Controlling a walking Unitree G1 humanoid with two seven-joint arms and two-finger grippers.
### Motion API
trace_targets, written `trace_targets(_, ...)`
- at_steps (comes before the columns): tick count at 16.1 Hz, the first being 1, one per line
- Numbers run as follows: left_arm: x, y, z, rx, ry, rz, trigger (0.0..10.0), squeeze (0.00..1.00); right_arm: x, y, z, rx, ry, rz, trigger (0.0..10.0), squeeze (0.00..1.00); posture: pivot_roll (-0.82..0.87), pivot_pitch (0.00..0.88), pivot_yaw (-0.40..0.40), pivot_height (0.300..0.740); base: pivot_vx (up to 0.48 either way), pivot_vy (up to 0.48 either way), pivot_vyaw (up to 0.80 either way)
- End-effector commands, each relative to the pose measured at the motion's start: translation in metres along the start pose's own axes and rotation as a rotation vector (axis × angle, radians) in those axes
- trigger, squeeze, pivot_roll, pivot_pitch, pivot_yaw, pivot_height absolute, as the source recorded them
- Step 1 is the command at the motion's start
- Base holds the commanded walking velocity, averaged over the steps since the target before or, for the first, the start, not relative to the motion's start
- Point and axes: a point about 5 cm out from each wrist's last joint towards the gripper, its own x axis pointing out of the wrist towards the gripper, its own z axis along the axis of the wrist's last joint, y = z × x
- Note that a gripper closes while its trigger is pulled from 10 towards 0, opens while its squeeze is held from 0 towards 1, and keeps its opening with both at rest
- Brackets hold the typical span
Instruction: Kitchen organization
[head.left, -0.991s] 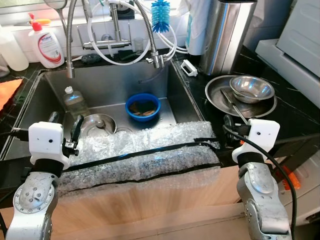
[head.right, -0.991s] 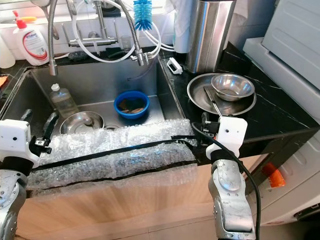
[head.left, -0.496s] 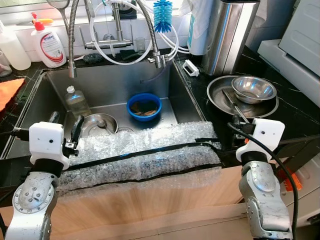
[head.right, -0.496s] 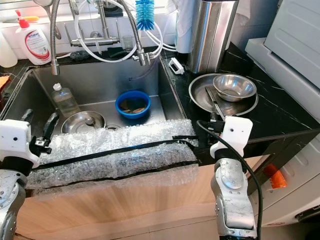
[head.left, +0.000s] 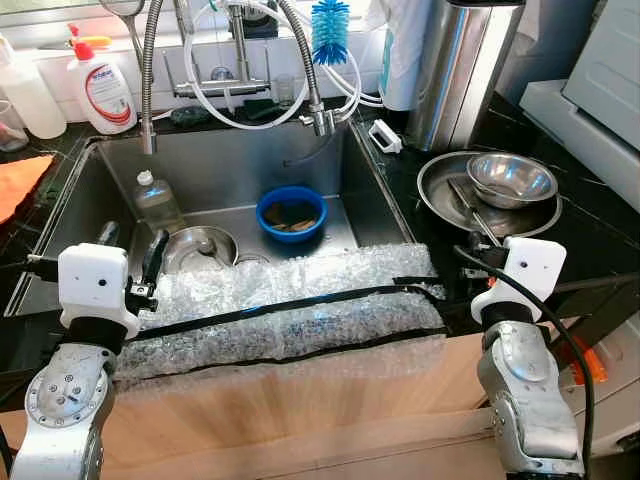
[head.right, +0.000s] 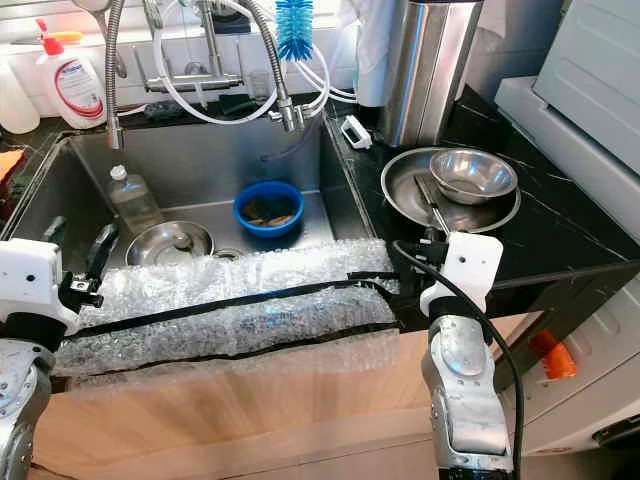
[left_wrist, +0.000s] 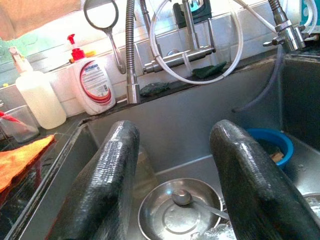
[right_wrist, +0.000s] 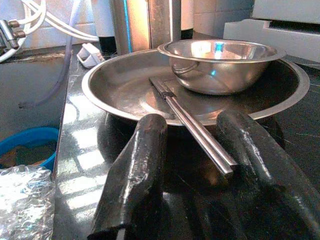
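Right gripper: my right gripper stands open and empty at the table's front edge, its two black fingers either side of the near end of the steel chopsticks.
Left gripper: my left gripper is open too, holding nothing, poised over the near rim of the steel sink.
Step in hand: I judge the next pick to be the chopsticks. I should go in low and straight, keep the pair centred between my fingers, and close only once both sticks are inside, since they lie side by side and one could roll away on the curved metal.
Risk: the rim of the wide steel plate is just ahead, so a low approach may nudge it.
Plate contents: the chopsticks lie across it, beside a small steel bowl that looks empty.
Sink contents: a blue round bowl with brownish scraps, a shallow steel dish with a spoon, and a clear plastic bottle.
Front edge: a bubble-wrap pad taped in black covers the table edge between my arms.
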Motion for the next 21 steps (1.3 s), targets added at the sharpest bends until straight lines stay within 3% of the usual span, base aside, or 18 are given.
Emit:
trace_targets(1, 0.002, 0.002, -0.002, 0.028, 0.005, -0.004, 10.0, 0.00, 0.002, 0.002, 0.001, -0.001, -0.004, 0.012, 4.4, 0.00, -0.08, 0.042, 0.028, 0.740, 0.000, 0.000, 0.00)
trace_targets(2, 0.002, 0.002, -0.002, 0.027, 0.005, -0.005, 10.0, 0.00, 0.002, 0.002, 0.001, -0.002, -0.005, 0.023, 0.9, 0.00, -0.07, 0.041, 0.028, 0.740, 0.000, 0.000, 0.00)
trace_targets(3, 0.003, 0.002, -0.001, 0.027, 0.002, -0.004, 10.0, 0.00, 0.002, 0.002, 0.001, 0.000, -0.004, 0.023, 0.0, 0.00, -0.07, 0.042, 0.028, 0.740, 0.000, 0.000, 0.00)
trace_targets(14, 0.005, 0.003, 0.003, 0.024, -0.016, 0.007, 10.0, 0.00, 0.002, 0.020, 0.006, 0.052, -0.027, 0.127, 0.0, 0.00, -0.06, 0.015, 0.028, 0.740, 0.000, 0.000, 0.00)
trace_targets(17, 0.006, 0.003, 0.005, 0.026, -0.025, 0.015, 10.0, 0.00, 0.001, 0.026, 0.028, 0.104, -0.147, 0.151, 0.0, 0.00, -0.06, 0.008, 0.029, 0.740, 0.000, 0.000, 0.00)
trace_targets(21, 0.013, 0.008, 0.011, 0.016, -0.052, 0.072, 10.0, 0.00, 0.008, 0.020, 0.063, 0.139, -0.302, 0.100, 0.0, 0.00, -0.06, 0.016, 0.026, 0.740, 0.000, 0.000, 0.00)
